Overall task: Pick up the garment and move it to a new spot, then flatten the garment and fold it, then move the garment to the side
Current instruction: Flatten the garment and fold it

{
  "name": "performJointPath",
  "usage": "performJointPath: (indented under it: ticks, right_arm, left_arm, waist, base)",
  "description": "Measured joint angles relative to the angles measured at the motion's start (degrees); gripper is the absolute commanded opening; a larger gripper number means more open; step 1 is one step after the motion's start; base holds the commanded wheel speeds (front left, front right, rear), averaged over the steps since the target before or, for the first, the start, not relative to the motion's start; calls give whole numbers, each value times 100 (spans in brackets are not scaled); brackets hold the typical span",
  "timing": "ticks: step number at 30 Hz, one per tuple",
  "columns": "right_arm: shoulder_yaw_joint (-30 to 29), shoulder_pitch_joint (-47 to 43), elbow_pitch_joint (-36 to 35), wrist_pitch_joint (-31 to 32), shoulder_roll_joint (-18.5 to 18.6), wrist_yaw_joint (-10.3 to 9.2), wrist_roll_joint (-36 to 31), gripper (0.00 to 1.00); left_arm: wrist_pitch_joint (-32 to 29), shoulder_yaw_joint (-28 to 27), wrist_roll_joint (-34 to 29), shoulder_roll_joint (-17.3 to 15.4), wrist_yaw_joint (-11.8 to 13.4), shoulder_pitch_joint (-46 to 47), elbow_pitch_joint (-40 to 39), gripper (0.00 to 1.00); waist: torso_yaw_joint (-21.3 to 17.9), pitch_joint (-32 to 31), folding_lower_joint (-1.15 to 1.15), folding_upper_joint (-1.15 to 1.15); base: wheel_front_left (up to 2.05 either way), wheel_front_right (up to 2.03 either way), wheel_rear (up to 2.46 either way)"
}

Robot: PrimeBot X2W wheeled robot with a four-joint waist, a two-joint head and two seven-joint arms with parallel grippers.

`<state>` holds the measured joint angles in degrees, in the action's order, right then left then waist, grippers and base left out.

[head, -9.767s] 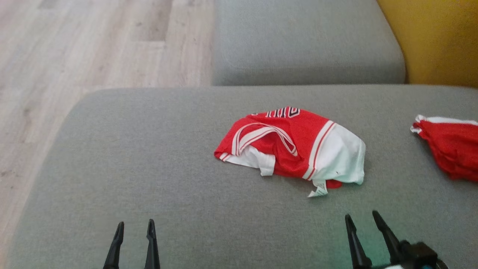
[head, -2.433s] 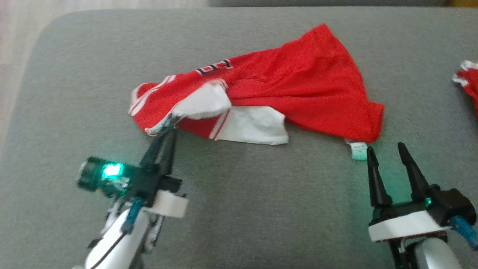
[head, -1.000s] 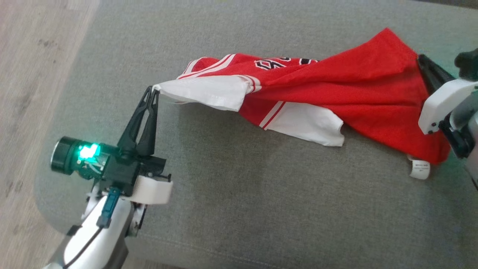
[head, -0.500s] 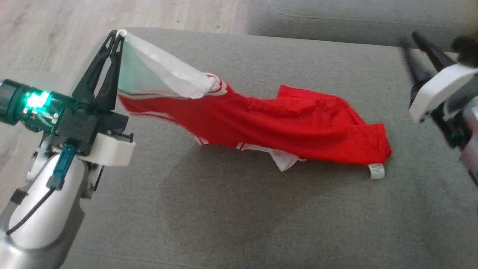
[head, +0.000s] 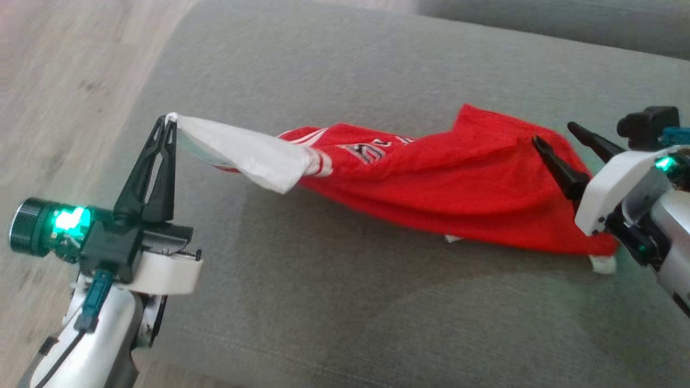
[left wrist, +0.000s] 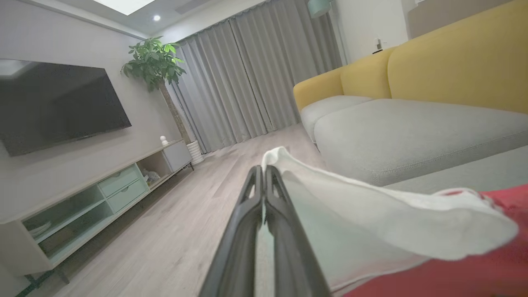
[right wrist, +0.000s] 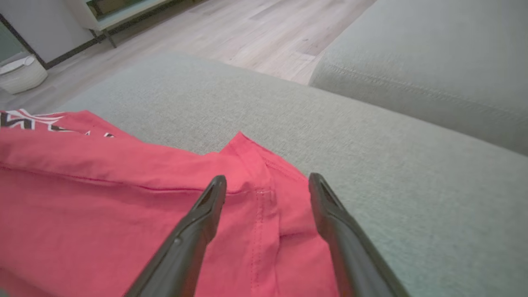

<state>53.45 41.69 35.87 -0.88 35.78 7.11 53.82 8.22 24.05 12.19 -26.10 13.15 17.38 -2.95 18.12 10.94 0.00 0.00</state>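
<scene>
Grey sofa cushion carried the garment — a red jersey with white sleeves, stretched out lengthwise, right end lying on the cushion, left end lifted. Left gripper was clamped on the white sleeve, holding that end clear of the cushion. Right gripper had its jaws spread, one finger to each side of the red hem corner, gripping nothing. Chest lettering was black and white but creased — unreadable. White tag at the hem: print too small to read. Beyond, in the left wrist view: wood floor, wall TV, potted plant, yellow sofa back.
</scene>
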Motion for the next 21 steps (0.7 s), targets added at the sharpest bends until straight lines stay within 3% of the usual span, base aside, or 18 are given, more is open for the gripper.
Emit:
performJointPath:
  ticks: [7,21]
  right_arm:
    - [425,-22,-274,99,316,0,645,100]
    - [1006,15,-510,86,581,0,1423,100]
  left_arm:
    - [163,-12,96,56,48,-8,71,0]
    - [304,24,145,186,65,-7,236,0]
  waist:
    - [404,214,0,0]
    - [527,344,0,0]
  base:
    - [0,0,0]
    - [0,0,0]
